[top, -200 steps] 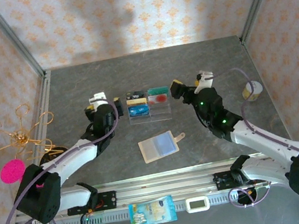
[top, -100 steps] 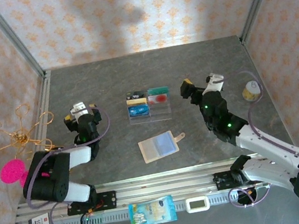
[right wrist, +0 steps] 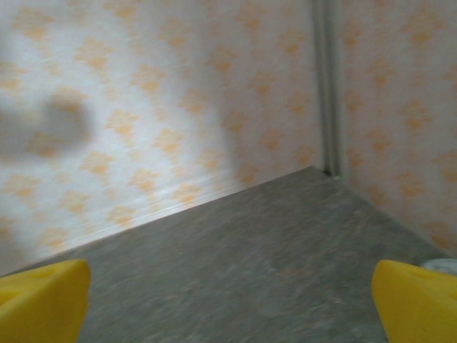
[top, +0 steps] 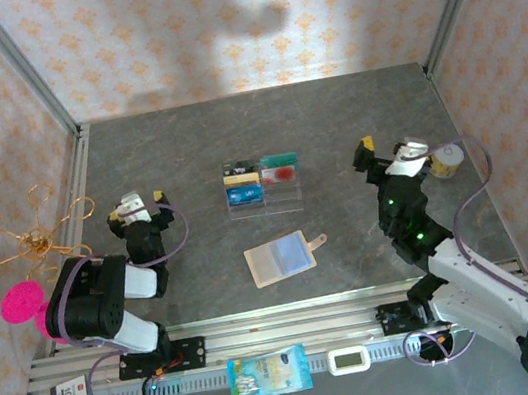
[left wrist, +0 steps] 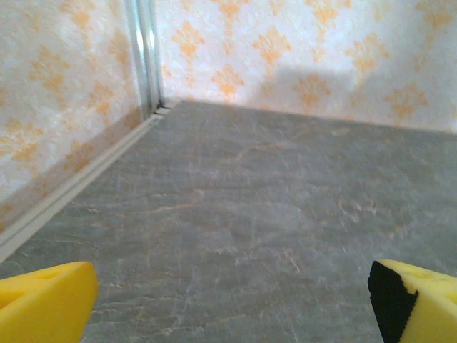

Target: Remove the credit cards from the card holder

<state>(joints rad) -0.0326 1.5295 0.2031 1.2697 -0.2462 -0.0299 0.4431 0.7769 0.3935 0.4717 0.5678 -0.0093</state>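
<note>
Status at this moment, as I read it from the overhead and wrist views. I see the card holder (top: 280,259) lying unfolded on the counter (top: 350,107), blue-grey inside facing up, its small tab (top: 318,242) pointing right — near the middle, between the two arms. Whether any card sits in its pockets I cannot tell. Beyond it, apart from it, stands a clear tiered rack (top: 295,190) with the credit cards (top: 243,195) in it: blue, yellow and black on the left, teal and red on the right.

The left gripper (top: 136,205) hangs near the left edge of the counter, well apart from the card holder. Its jaws stand wide apart and hold nothing; my left wrist view shows the yellow fingertips (left wrist: 43,304) at both lower corners with bare counter between. The right gripper (top: 397,153) sits just beside a small cup (top: 447,159) at the right — jaws likewise spread wide, empty.
</note>
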